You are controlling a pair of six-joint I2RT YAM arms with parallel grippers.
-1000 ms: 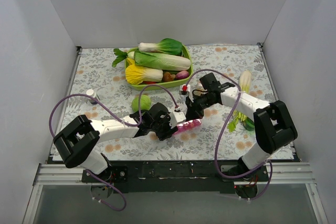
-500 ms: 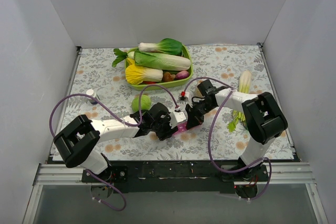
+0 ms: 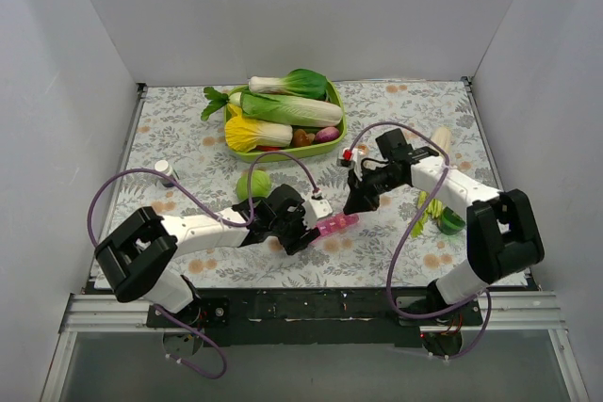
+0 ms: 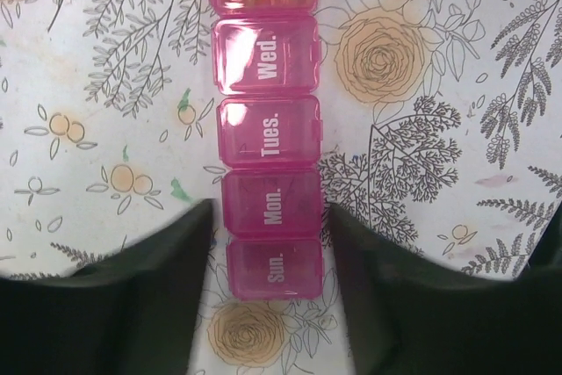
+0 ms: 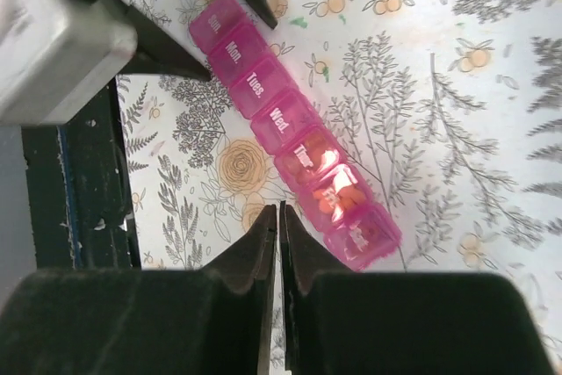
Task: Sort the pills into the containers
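Observation:
The containers are one pink pill-organiser strip lying on the floral table. Its lids read Sun. to Thur. in the left wrist view, and those lids look closed. My left gripper is open. Its jaws straddle the Sun./Mon. end with a narrow gap on each side; it shows in the top view. Orange pills show inside compartments near the strip's far end. My right gripper is shut and empty, held above the table beside that end. I see no loose pills.
A green tray of vegetables stands at the back centre. A green round vegetable lies left of the strip. A pale cob and green leaves lie at the right. A small white cylinder stands at the left.
My right gripper went down to the far end of the strip half a second ago, then pulled back up and to the right. The left arm and the strip stayed put.

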